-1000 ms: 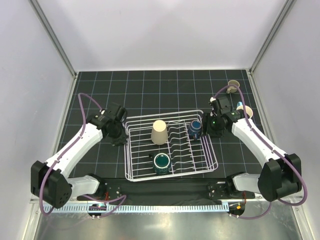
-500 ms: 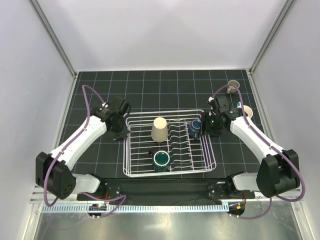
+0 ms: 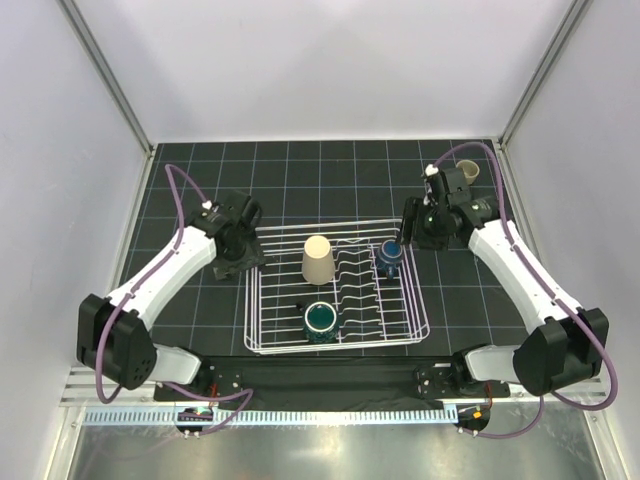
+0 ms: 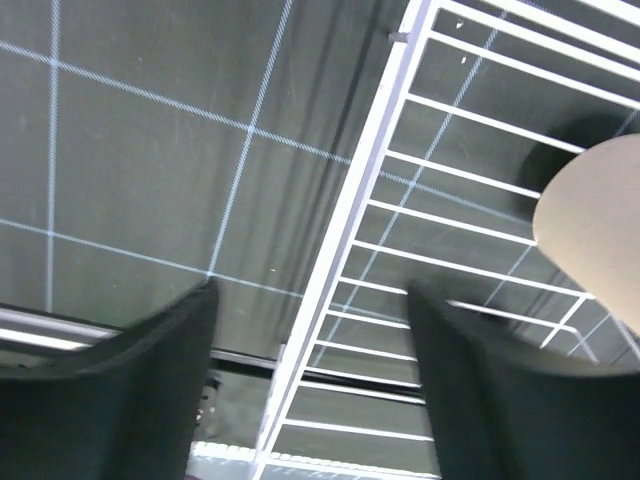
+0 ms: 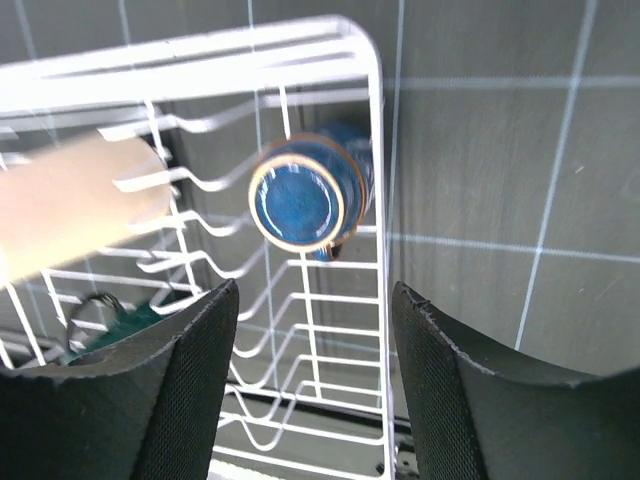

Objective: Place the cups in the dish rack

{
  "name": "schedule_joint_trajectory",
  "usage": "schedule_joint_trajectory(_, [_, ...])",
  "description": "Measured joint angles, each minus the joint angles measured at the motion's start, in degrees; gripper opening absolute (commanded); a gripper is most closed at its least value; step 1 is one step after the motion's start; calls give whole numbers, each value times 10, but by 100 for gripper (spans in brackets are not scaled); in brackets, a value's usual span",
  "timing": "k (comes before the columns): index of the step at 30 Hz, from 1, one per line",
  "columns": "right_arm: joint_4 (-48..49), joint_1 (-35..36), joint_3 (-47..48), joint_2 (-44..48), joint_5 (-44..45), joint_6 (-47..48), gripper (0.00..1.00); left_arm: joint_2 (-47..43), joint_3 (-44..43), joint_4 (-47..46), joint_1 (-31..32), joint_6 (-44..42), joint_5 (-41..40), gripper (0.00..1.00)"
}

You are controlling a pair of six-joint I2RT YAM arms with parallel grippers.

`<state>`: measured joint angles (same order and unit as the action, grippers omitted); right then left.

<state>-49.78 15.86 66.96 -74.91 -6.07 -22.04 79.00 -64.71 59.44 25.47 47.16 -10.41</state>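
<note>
The right claw (image 3: 412, 228) has pulled back from the blue mug (image 3: 390, 254) toward the far right corner of the counter (image 3: 330, 180); its fingers stand wide apart with nothing between them; its wrist view looks down on the mug sitting upside down just inside the right side of the dish rack (image 3: 248, 310), so that cup looks delivered. The left claw (image 3: 243, 262) has crept in to the rack's far left corner, also wide and empty, straddling the rim. The rack lies mid-counter toward the near edge and holds three cups: the blue mug, a beige cup (image 3: 317, 260) at the far side and a teal mug (image 3: 321, 320) at the near side. A tan mug (image 3: 467, 172) waits in the far right corner, probably next for the right arm; that arm's own cable (image 3: 462, 147) loops close by and may get in the way; whether another cup lies under the arm I cannot tell.
</note>
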Motion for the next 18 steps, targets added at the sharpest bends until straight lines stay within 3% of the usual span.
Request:
schedule_joint_trajectory(6, [-13,-60,68,-10,19,-25,64,-38,-21,6,0,-8,-4,87])
schedule_joint_trajectory(13, [-13,-205,103,-32,51,-58,64,-117,-92,12,0,-30,4,83])
schedule_joint_trajectory(18, [-12,-280,103,-50,68,-72,67,-171,-98,4,-1,-51,56,80])
